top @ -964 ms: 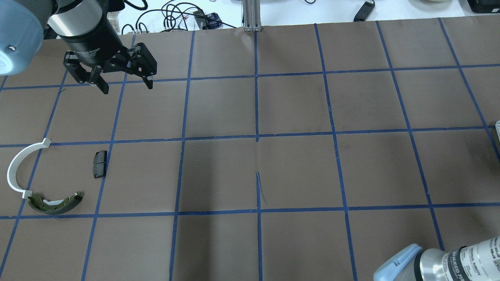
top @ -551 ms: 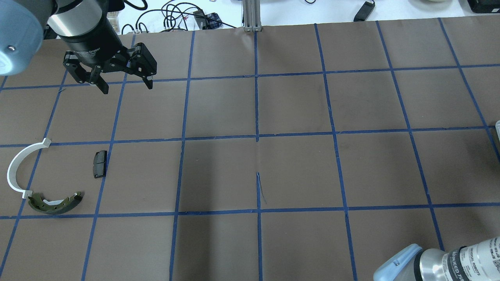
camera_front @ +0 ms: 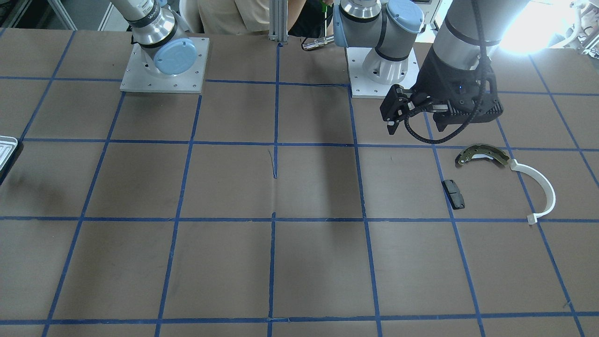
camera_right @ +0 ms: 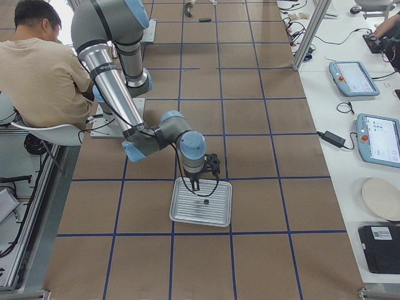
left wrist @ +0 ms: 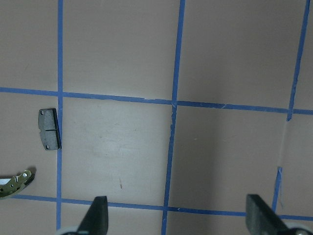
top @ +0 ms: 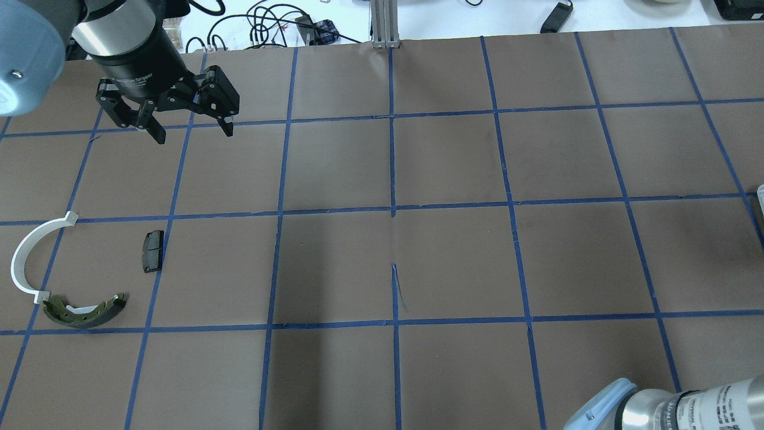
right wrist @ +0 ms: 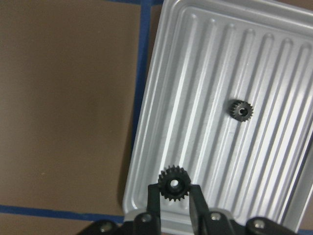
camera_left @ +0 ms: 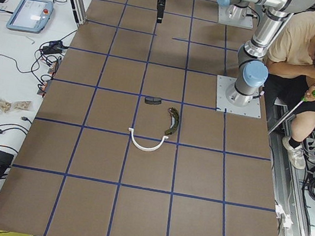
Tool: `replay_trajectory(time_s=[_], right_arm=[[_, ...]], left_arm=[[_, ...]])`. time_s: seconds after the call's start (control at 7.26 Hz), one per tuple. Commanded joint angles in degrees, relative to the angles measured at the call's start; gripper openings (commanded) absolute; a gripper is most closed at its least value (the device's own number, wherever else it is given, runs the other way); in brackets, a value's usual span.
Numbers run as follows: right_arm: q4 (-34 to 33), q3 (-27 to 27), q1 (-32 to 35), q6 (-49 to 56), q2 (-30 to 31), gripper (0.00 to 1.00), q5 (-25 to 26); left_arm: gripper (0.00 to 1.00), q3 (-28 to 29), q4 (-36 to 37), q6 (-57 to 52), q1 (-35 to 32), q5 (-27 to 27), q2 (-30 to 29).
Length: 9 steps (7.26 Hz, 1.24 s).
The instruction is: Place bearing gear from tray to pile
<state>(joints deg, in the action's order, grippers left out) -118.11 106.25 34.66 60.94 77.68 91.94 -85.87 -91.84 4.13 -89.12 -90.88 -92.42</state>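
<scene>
My right gripper is shut on a small black bearing gear and holds it over the near-left part of the ribbed silvery tray. A second black gear lies on the tray floor. The exterior right view shows that gripper at the tray's edge. The pile lies at the table's left: an olive brake shoe, a white arc and a black pad. My left gripper is open and empty, held high beyond the pile.
Brown table cover with a blue tape grid. Only a corner of the tray shows in the front view, at its left edge. Cables lie past the table's far edge. A seated person is behind the robot's bases.
The right arm's elbow at the overhead view's bottom right has shifted slightly down and left. The left gripper and the pile have not moved.
</scene>
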Motion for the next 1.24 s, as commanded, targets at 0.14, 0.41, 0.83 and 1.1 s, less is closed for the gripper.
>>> replay_trajectory(time_s=[0.14, 0.41, 0.83, 1.1], right_arm=[[19.1, -0.2, 14.5, -22.6, 14.6, 0.13, 3.4], [24.0, -0.8, 27.7, -38.1, 19.5, 0.14, 3.2], [21.4, -1.4, 49.1, -62.5, 18.4, 0.14, -3.8], [13.5, -1.4, 60.0, -77.8, 12.8, 0.14, -5.0]], left_arm=[[1.00, -0.1, 0.0, -0.1, -0.1, -0.1, 0.0], [1.00, -0.1, 0.0, 0.0, 0.0, -0.1, 0.0], [1.00, -0.1, 0.0, 0.0, 0.0, -0.1, 0.0], [1.00, -0.2, 0.0, -0.1, 0.0, -0.2, 0.1]])
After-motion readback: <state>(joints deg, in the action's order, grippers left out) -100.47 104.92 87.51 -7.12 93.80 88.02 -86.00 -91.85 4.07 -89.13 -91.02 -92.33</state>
